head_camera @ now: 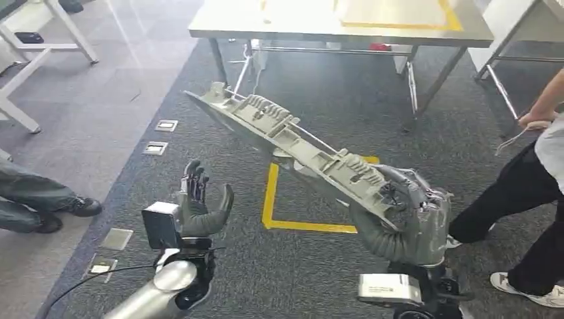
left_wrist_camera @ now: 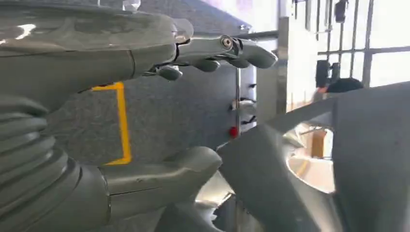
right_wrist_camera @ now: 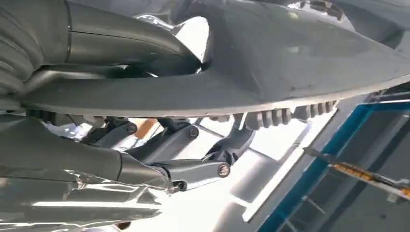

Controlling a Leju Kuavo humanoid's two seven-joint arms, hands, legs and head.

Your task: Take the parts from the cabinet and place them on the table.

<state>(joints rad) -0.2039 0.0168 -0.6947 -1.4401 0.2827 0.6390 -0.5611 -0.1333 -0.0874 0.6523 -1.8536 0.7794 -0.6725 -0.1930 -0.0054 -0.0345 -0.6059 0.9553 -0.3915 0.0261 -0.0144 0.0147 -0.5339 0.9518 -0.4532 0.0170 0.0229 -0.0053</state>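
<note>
Beyond grey carpet (head_camera: 199, 279), steel table (head_camera: 299, 26)

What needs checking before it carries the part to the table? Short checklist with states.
1. Right hand grips the long grey part: ok.
2. Grip near the part's middle: not ok, it holds one end and the part sticks out tilted.
3. Left hand supporting the part: not ok, open and apart from it.
4. Metal table ahead, landing spot bare: ok.
5. Person close on the right: not ok.
6. Grip firmness: cannot tell.
</note>
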